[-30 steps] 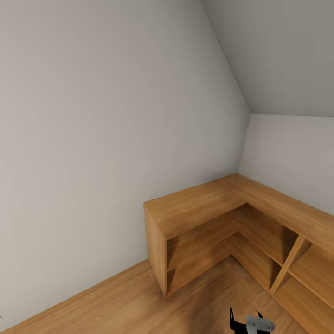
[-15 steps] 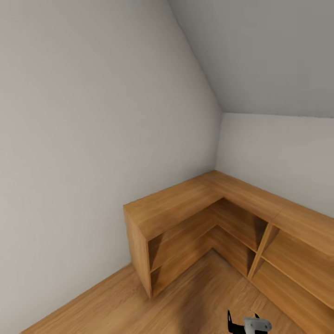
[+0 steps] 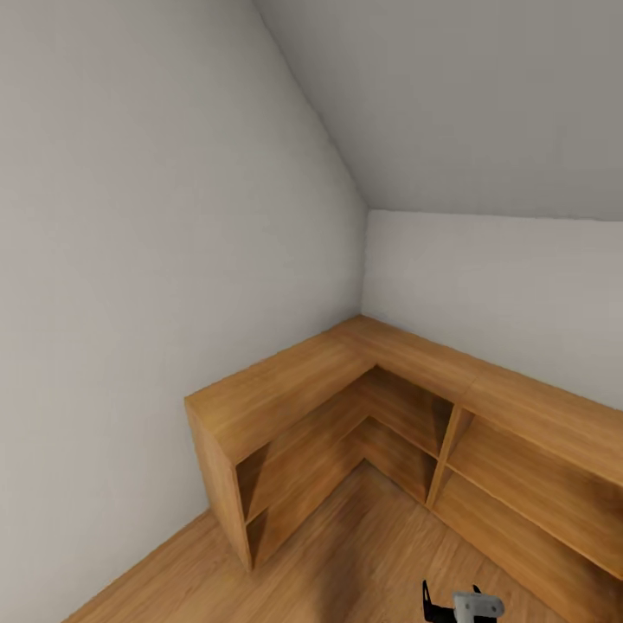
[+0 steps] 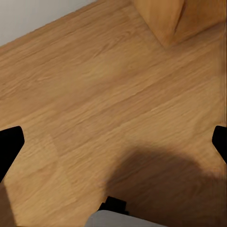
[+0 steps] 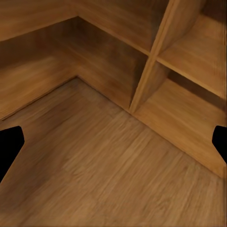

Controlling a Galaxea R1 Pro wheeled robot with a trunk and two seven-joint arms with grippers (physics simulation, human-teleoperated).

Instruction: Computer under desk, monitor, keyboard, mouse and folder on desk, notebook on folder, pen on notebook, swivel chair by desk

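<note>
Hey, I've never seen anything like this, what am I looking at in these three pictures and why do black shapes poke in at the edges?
These are simulator renders from a wheeled robot with two arms. The big picture comes from its head camera, looking at an attic room corner: pale walls, sloped ceiling, oak floor and an L-shaped wooden shelf unit with open shelves and a bare top. The small grey and black part at the bottom edge is a bit of the robot's right arm.

The other two come from cameras near each gripper. The black shapes at the sides are the fingertips of the left gripper and those of the right gripper. Both are spread wide, holding nothing.
</note>
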